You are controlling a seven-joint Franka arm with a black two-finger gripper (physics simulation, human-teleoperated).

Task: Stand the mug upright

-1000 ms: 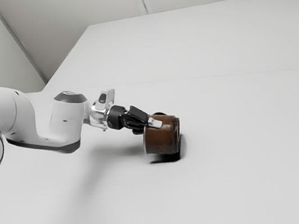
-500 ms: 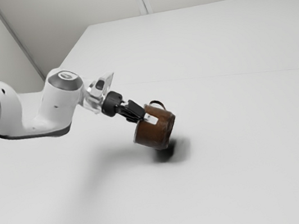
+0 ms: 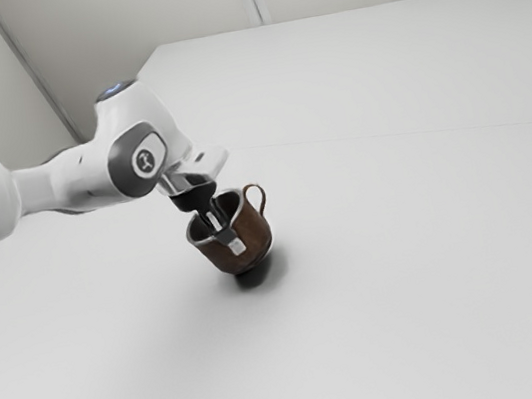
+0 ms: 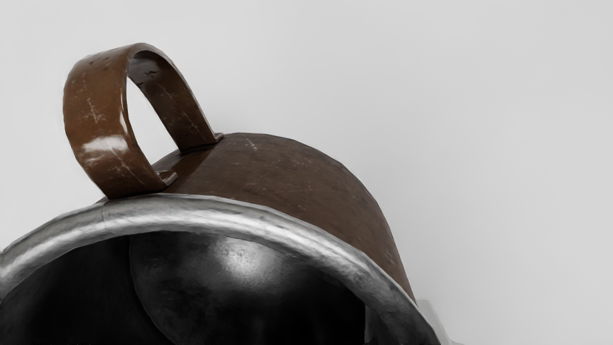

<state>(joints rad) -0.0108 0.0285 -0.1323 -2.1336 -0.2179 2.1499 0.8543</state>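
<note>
Brown with a silver rim, a mug point(image 3: 255, 238) tilts in the exterior view, its wall pinched between the fingers of the hand point(image 3: 225, 233). The mouth points up and toward the exterior view's left, the long axis leaning to match; the handle point(image 3: 264, 198) faces that view's right. Whether the base touches the white desk point(image 3: 412, 288) is unclear. Beyond stand grey walls point(image 3: 108, 32). In the wrist view, the mug's rim is cut off, its interior dark, its base hidden.
</note>
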